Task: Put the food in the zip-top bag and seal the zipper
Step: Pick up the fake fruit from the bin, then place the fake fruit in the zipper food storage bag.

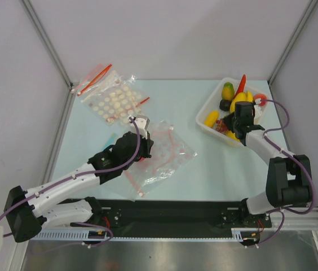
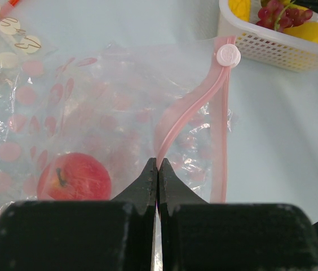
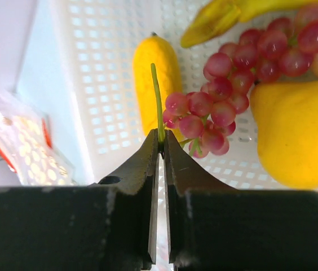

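The zip-top bag (image 1: 167,155), crinkly clear plastic with faint pink dots, lies mid-table with a red apple (image 2: 74,176) inside. My left gripper (image 2: 157,166) is shut on its pink zipper strip (image 2: 176,121), which bows up from the mouth. The round slider (image 2: 228,55) sits at the strip's far end. My right gripper (image 3: 160,138) is in the white basket (image 1: 204,116), shut on the green stem of a red grape bunch (image 3: 226,107). A yellow fruit (image 3: 156,73) and a yellow mango (image 3: 300,135) lie beside the grapes. From above, the left gripper (image 1: 146,149) is at the bag's left edge.
The basket also holds a red chili (image 1: 241,83), a dark round fruit and bananas. Clear bags with white dots (image 1: 114,99) and red strips lie at the back left. Grey walls close in the table on three sides.
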Action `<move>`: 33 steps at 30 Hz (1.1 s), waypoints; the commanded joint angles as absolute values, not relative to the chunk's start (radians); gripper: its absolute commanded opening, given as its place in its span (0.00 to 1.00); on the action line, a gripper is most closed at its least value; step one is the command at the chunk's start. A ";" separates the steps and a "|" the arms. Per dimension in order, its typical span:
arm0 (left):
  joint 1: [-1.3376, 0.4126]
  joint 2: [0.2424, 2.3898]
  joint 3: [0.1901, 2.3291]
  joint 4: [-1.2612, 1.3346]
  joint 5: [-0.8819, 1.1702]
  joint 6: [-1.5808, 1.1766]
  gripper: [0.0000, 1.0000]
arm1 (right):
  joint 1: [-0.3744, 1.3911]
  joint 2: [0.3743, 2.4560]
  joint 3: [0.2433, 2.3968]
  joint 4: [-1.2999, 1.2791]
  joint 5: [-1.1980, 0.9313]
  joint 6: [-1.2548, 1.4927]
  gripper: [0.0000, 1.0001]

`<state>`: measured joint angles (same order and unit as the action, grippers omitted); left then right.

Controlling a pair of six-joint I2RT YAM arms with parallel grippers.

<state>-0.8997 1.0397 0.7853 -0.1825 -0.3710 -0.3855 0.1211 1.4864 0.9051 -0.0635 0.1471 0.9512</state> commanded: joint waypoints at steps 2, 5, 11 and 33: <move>-0.897 1.023 0.793 -0.163 -0.383 -0.390 0.00 | 0.117 1.425 0.890 0.034 0.216 0.943 0.12; -0.897 1.029 0.796 -0.164 -0.385 -0.388 0.00 | 0.110 1.427 0.890 0.043 0.181 0.937 0.08; -0.897 1.029 0.795 -0.164 -0.390 -0.388 0.00 | 0.109 1.326 0.836 0.100 0.175 0.937 0.00; -0.897 1.005 0.790 -0.147 -0.305 -0.413 0.00 | 0.394 0.750 0.686 0.408 0.019 0.689 0.00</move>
<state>-0.8997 1.0370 0.7853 -0.1822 -0.3408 -0.3927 0.3523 0.8024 0.6872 0.2939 0.0887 0.7506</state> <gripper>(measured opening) 0.009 0.056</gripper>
